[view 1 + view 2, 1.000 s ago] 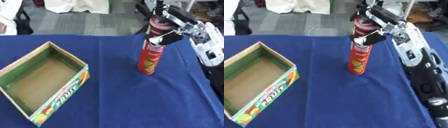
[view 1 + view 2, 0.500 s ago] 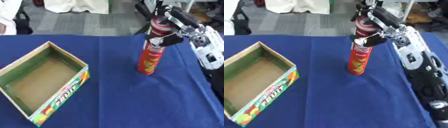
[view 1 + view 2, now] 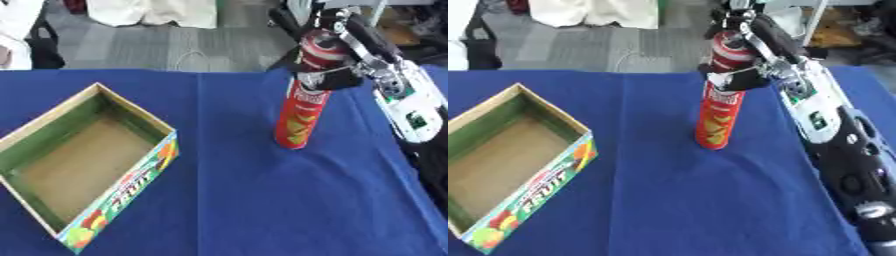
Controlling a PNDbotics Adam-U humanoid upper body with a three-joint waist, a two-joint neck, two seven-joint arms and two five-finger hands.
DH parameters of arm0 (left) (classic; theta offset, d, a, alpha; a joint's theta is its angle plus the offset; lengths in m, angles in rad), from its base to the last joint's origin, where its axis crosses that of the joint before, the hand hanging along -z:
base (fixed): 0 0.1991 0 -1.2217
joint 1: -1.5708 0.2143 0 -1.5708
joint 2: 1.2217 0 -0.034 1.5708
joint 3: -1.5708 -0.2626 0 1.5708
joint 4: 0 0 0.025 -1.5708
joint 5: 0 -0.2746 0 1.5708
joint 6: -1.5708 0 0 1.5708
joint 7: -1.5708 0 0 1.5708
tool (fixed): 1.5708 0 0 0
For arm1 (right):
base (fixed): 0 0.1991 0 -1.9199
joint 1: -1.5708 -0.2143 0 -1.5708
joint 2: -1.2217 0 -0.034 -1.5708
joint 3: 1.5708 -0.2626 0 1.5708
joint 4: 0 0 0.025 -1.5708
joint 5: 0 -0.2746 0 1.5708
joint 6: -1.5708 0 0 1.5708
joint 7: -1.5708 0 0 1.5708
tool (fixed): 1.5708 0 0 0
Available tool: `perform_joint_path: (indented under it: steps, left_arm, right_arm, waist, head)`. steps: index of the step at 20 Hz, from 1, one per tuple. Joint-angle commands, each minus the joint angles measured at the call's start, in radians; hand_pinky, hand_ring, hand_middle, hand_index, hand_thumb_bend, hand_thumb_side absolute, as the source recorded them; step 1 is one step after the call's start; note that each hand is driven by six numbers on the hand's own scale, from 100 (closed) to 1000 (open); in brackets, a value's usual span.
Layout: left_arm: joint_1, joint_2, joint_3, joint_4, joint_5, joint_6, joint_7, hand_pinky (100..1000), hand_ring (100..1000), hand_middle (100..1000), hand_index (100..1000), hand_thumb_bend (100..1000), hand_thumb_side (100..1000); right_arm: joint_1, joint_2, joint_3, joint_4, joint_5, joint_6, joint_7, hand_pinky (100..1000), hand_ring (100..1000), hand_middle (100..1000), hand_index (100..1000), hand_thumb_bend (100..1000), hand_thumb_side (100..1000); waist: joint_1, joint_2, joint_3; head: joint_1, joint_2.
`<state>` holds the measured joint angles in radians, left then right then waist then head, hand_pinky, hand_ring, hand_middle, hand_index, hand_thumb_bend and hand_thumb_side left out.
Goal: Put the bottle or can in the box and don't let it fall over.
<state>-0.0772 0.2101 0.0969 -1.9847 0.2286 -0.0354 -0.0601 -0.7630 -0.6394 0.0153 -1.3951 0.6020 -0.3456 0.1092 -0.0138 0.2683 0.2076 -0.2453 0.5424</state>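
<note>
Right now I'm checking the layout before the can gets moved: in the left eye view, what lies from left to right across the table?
Open cardboard box → bare blue tablecloth → upright red can → right hand curled round the can's top.

A matt blue cloth covers the table. The box is cardboard, brown and green inside, with glossy printed sides. The tall crisp can has a glossy printed wall. The right robot hand looks like black plastic.
</note>
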Motion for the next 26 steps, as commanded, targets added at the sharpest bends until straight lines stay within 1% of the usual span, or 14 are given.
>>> perform_joint_path:
  steps: [1, 9, 13, 16, 20, 26]
  left_arm:
    - [-0.004, 0.010, 0.002, -0.015, -0.005, 0.001, -0.009, 506, 786, 689, 721, 224, 869]
    - [-0.005, 0.010, 0.001, -0.015, -0.010, 0.006, -0.029, 507, 787, 688, 717, 222, 870]
    - [-0.004, 0.011, 0.002, -0.015, -0.011, 0.007, -0.032, 507, 788, 688, 715, 223, 870]
    - [-0.003, 0.011, 0.002, -0.015, -0.011, 0.009, -0.033, 507, 788, 688, 715, 223, 870]
    - [-0.003, 0.011, 0.003, -0.015, -0.010, 0.011, -0.034, 508, 788, 689, 714, 224, 869]
    - [-0.002, 0.010, 0.001, -0.015, -0.009, 0.015, -0.040, 508, 789, 690, 713, 226, 871]
  right_arm:
    - [0.006, 0.013, 0.059, 0.041, 0.010, -0.010, 0.033, 110, 100, 100, 168, 100, 100]
    - [-0.048, -0.015, 0.081, 0.016, 0.045, -0.041, 0.162, 100, 100, 100, 158, 100, 100]
    - [-0.062, -0.024, 0.072, -0.008, 0.029, -0.043, 0.229, 100, 100, 100, 155, 100, 100]
    - [-0.078, -0.030, 0.055, -0.032, 0.006, -0.030, 0.271, 100, 100, 100, 154, 100, 100]
    - [-0.090, -0.033, 0.034, -0.055, -0.036, 0.001, 0.275, 100, 100, 100, 155, 100, 100]
    - [-0.104, -0.021, 0.018, -0.076, -0.124, 0.055, 0.228, 100, 100, 100, 159, 100, 100]
  waist:
    - [0.006, -0.003, 0.006]
    - [0.004, -0.006, 0.008]
    - [0.003, -0.008, 0.008]
    - [0.001, -0.010, 0.007]
    - [0.001, -0.014, 0.006]
    - [0.002, -0.020, 0.004]
  head:
    - [-0.002, -0.005]
    - [-0.001, 0.003]
    - [0.001, 0.007]
    - [0.003, 0.007]
    - [0.005, 0.006]
    - [0.003, 0.005]
